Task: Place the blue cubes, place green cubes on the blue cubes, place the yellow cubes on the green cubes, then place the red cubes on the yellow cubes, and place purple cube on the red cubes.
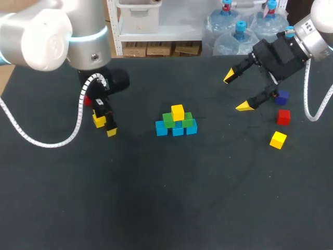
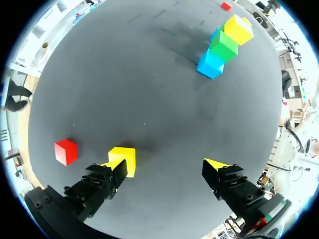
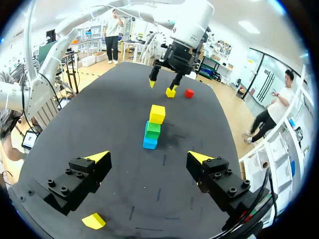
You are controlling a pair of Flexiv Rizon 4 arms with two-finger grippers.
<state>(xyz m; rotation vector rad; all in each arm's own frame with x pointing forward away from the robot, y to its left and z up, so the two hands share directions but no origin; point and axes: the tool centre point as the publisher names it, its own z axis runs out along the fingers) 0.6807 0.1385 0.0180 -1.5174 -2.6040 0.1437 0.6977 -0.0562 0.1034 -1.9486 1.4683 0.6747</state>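
1. Yellow cube (image 2: 123, 160) is the thing to pick up next. It sits on the table (image 2: 149, 99), right at the tip of one finger of the left claw (image 2: 165, 165).
2. That left claw is open wide. Its two fingers stand far apart, and it holds nothing.
3. The yellow cube is not in the middle of the gap. It is by the finger on the side where the red cube (image 2: 66, 152) lies. The other finger is well apart from it.
4. I think the left claw must slide a bit sideways, toward the red cube, so the yellow cube ends up between both fingers. Only then can it squeeze.
5. The red cube is near the yellow cube but not touching it. A big sideways slide could bump it.
6. A cube has no long side, so the claw need not turn much. The flat sides seem to face the fingers, but I cannot tell for sure.
7. Farther out, ahead of the left claw, stands the stack (image 2: 219, 47). It has blue cubes (image 1: 178, 130) at the bottom, green cubes (image 1: 168, 120) on them, and a top yellow cube (image 1: 177, 111).
8. Farthest away is the right claw (image 1: 237, 92), past the stack. It is open too and holds nothing. It is close to the other yellow cube (image 1: 278, 139).
9. So the left arm is much the nearer one for this yellow cube.
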